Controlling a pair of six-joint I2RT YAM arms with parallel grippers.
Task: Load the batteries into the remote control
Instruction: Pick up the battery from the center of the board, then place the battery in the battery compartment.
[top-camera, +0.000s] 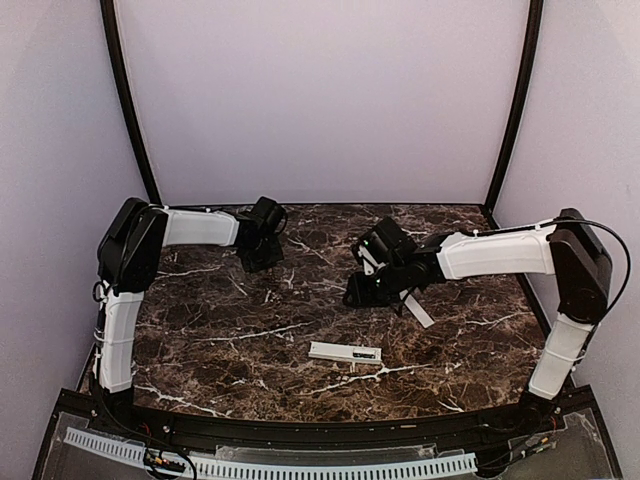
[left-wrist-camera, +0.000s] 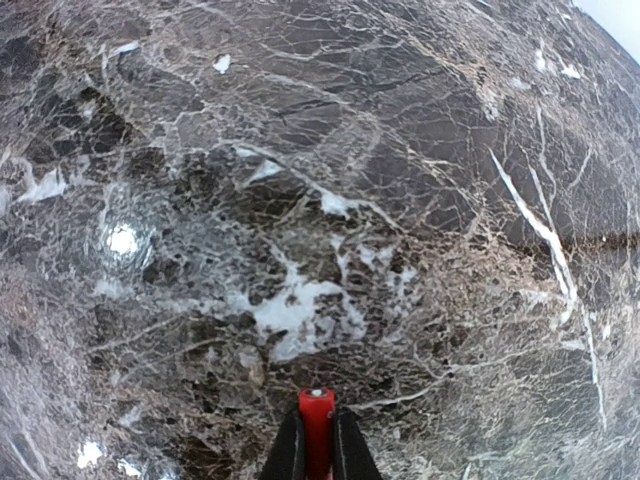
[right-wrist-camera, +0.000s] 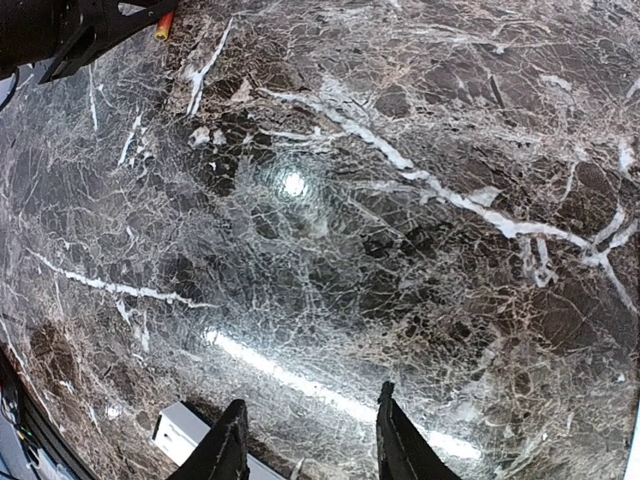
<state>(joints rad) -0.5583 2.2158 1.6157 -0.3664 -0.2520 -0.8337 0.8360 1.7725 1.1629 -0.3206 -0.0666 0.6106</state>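
A red-orange battery (left-wrist-camera: 317, 405) stands end-out between the fingers of my left gripper (left-wrist-camera: 318, 422), which is shut on it just above the marble. That gripper (top-camera: 262, 260) hangs over the table's back left. In the right wrist view it shows far off at the top left, the battery (right-wrist-camera: 163, 25) a small orange tip. The remote control (top-camera: 345, 352), a slim white bar, lies flat near the front centre. One end of the remote control (right-wrist-camera: 185, 430) shows beside the left finger of my right gripper (right-wrist-camera: 310, 440). My right gripper (top-camera: 357, 292) is open and holds nothing.
A thin flat pale-grey strip (top-camera: 418, 310) lies on the marble table (top-camera: 230, 330) just under the right forearm. Pale walls and two dark poles close the back and sides. A black frame runs along the near edge.
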